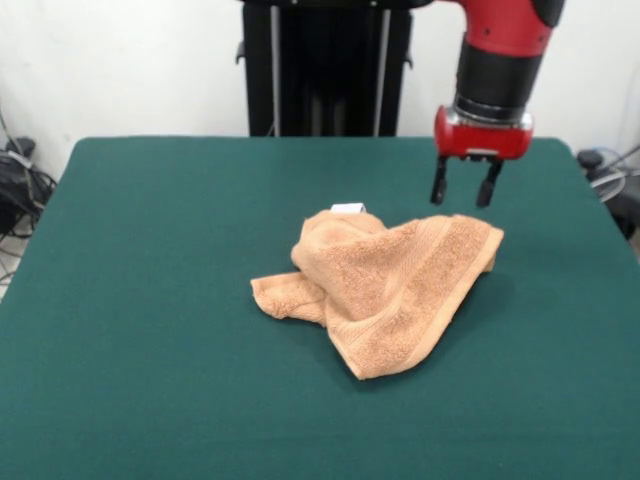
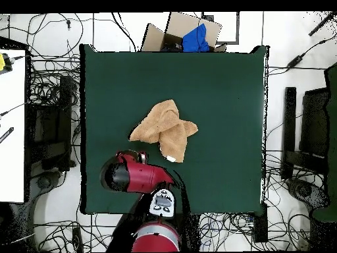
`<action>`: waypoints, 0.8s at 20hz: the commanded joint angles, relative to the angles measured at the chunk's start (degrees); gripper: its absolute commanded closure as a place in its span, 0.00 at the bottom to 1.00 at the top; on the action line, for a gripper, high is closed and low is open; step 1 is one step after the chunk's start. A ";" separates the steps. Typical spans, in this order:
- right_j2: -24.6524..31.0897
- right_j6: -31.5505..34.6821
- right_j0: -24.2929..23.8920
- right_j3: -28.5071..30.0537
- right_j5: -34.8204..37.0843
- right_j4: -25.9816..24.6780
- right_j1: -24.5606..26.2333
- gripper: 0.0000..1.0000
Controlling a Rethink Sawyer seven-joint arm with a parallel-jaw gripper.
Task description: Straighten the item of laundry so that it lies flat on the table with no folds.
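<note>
The item of laundry (image 1: 385,282) is an orange-tan towel lying crumpled near the middle of the green table (image 1: 150,300). It is folded over itself, with a bunched hump at its far side. A small white label (image 1: 348,208) shows at its far edge. My gripper (image 1: 462,188) hangs open and empty above the table, just beyond the towel's right corner and not touching it. In the overhead view the towel (image 2: 164,128) sits mid-table (image 2: 224,92), with the gripper (image 2: 141,155) just below its lower-left part.
A cardboard box holding something blue (image 2: 191,33) stands past the table's top edge in the overhead view. Cables cover the floor all around (image 2: 289,165). A white surface (image 2: 12,125) lies at the far left.
</note>
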 commanded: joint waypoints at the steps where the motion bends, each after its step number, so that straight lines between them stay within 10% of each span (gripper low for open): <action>1: 1.31 12.02 -1.41 -2.78 -2.72 1.30 1.48 0.00; 16: 1.78 12.01 -3.13 -2.05 -0.97 1.67 0.01 0.00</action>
